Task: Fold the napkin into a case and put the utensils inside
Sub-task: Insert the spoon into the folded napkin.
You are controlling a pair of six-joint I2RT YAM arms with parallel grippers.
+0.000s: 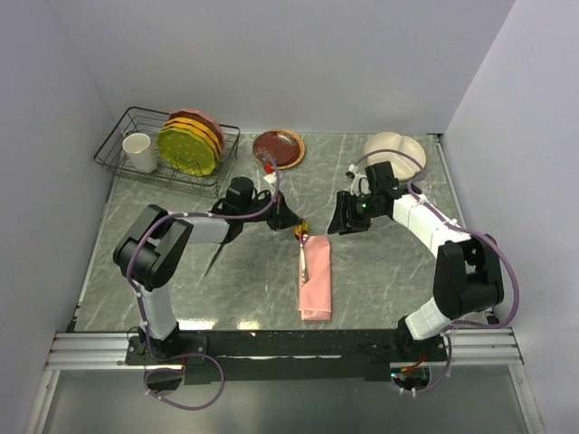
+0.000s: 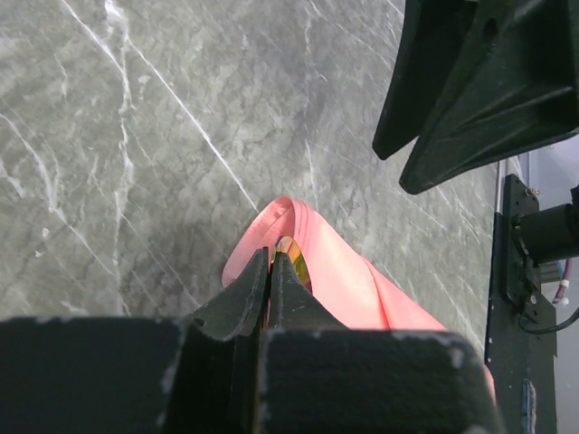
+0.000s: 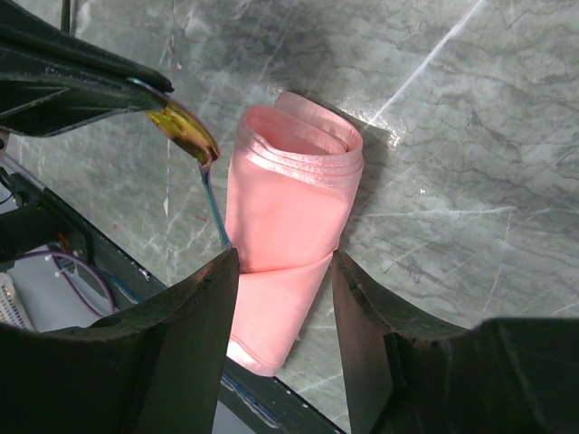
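One pink case (image 3: 289, 199), one gold spoon (image 3: 185, 131) pinched in left claw (image 2: 271, 262).

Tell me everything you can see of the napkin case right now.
The case is shiny salmon-pink satin folded into a narrow rectangle. It lies flat on the grey marble table between the arms, its long side running away from the bases. Its far end shows stacked, rounded fold layers. A gold-headed utensil, pinched by the left gripper with shut fingers, lays its thin handle along one long edge; whether it enters is unclear.
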